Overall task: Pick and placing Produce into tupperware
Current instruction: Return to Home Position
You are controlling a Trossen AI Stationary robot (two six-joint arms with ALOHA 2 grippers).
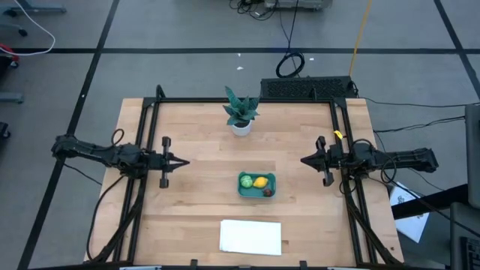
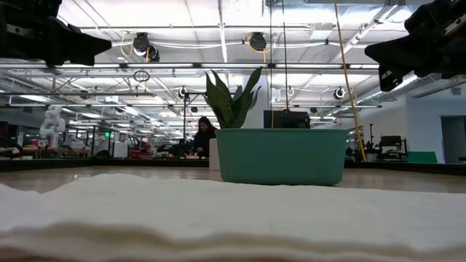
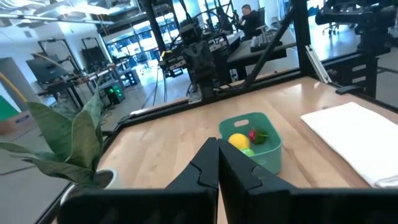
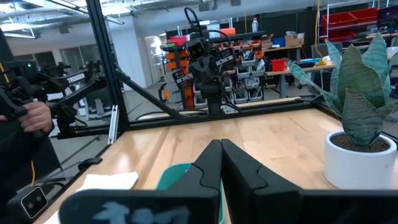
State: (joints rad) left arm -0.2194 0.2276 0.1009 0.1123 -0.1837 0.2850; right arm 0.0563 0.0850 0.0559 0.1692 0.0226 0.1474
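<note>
the wooden table takes up most of the scene. the left gripper hangs over the table's left part, fingers pressed together on nothing. the right gripper mirrors it on the right, likewise closed and empty. a white sheet lies at the near edge, a potted plant at the far one. between the grippers, slightly nearer than both, sits the tupperware, long axis left to right (the right gripper is the closer one). in it: the light-green piece left, the lemon beside it, the dark red piece near right. packing looks done; each gripper can draw back outward, away from the tupperware.
</note>
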